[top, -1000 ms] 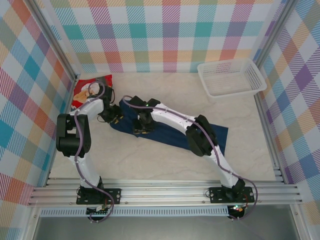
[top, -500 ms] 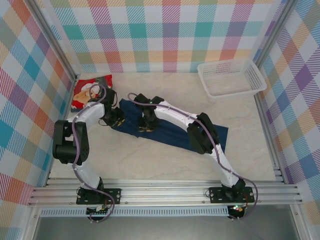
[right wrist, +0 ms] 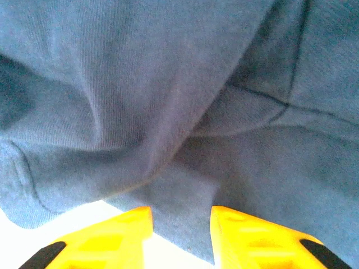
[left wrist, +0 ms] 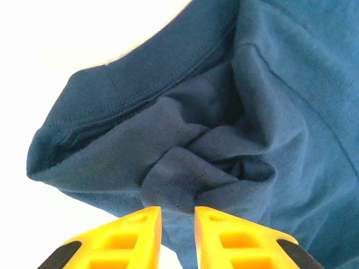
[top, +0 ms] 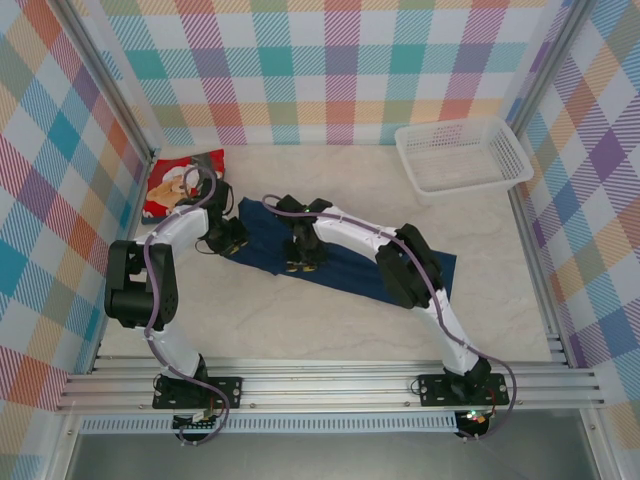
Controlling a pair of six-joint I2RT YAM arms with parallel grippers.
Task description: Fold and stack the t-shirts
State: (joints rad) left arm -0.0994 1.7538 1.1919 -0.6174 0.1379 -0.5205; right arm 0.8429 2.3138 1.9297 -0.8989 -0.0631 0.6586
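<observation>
Counter (top: 300, 330): navy shirt (top: 340, 268) spread across the middle, left end bunched. Red shirt (top: 180, 182) in far-left corner, apart. Left hand (left wrist: 178, 212) nearly closed, above a navy fold. Right hand (right wrist: 180, 212) slightly parted, over navy cloth.

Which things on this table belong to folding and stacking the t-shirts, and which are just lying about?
Part of the job: dark navy cloth t-shirt; red cloth t-shirt with a teddy-bear picture.
Lying about: white plastic mesh basket.
</observation>
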